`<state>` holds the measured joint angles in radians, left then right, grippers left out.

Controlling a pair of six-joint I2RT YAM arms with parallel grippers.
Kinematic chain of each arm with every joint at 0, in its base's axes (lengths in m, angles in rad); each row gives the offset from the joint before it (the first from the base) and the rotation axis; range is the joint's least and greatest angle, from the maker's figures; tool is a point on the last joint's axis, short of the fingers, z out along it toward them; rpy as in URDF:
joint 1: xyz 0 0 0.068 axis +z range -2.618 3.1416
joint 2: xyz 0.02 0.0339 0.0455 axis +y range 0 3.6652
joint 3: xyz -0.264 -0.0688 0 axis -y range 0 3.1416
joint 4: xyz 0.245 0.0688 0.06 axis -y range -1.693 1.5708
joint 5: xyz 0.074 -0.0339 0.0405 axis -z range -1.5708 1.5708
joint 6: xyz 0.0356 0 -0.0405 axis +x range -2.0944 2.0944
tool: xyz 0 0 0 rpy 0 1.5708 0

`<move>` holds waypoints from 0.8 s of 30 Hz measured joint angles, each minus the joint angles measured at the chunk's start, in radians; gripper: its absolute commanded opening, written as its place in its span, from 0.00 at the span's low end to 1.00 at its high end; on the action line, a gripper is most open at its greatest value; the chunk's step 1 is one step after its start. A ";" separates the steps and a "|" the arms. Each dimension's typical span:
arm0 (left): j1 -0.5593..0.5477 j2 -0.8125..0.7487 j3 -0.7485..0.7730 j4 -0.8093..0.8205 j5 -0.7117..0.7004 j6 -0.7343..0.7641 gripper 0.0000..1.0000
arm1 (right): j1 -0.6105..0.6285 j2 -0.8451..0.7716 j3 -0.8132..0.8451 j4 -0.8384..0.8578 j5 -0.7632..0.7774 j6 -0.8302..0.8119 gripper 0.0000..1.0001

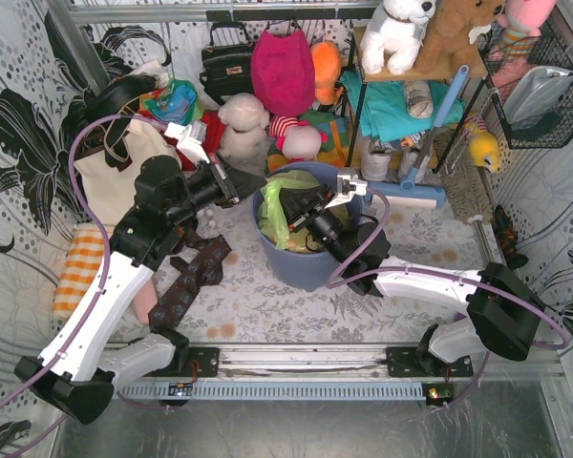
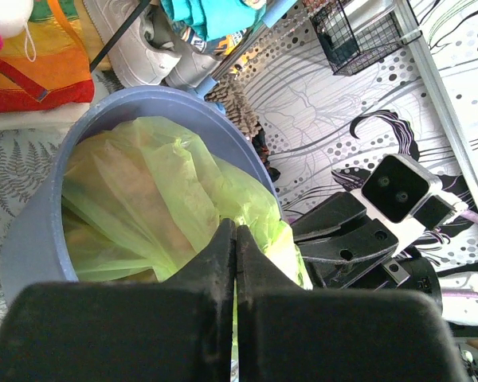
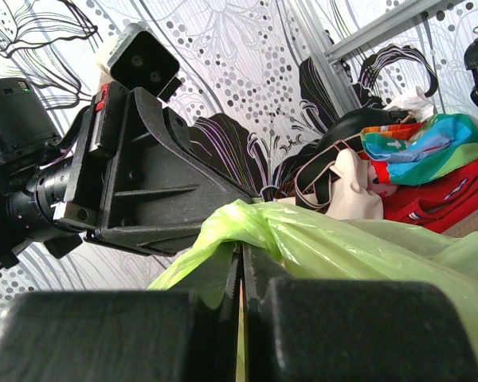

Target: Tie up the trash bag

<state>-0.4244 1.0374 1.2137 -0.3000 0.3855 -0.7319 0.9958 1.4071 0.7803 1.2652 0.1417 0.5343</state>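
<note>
Left pincer (image 2: 235, 232) and right pincer (image 3: 240, 253) each clamp film of the trash bag (image 1: 275, 212), over the bin (image 1: 296, 269) at centre frame.

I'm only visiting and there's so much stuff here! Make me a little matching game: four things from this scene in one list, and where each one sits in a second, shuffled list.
Things:
1. trash bag
2. bin
3. white plush toy
4. orange checked cloth

Places:
A. on the shelf at the back right
B. standing in the middle of the table
C. at the table's left edge
D. inside the bin

Pairs: 1-D, 2-B, 3-A, 4-C.
</note>
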 measured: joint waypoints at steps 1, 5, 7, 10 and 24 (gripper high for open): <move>0.000 -0.002 -0.003 0.007 0.000 0.000 0.00 | 0.000 0.000 0.000 0.000 0.000 0.000 0.00; 0.000 -0.010 -0.015 0.023 0.000 0.000 0.00 | -0.002 0.000 0.000 0.000 0.000 0.003 0.06; 0.000 -0.012 -0.016 0.028 0.000 0.000 0.00 | -0.002 0.000 0.000 0.000 0.000 0.006 0.10; 0.000 -0.015 -0.018 0.045 -0.001 0.000 0.00 | -0.002 -0.006 0.000 -0.017 0.000 0.011 0.14; 0.000 0.006 -0.021 0.103 0.000 -0.001 0.00 | -0.002 -0.291 -0.034 -0.370 0.001 0.083 0.21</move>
<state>-0.4244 1.0435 1.1923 -0.1974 0.3855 -0.7330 0.9939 1.1164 0.7464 0.8955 0.1425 0.6170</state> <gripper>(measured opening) 0.010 0.186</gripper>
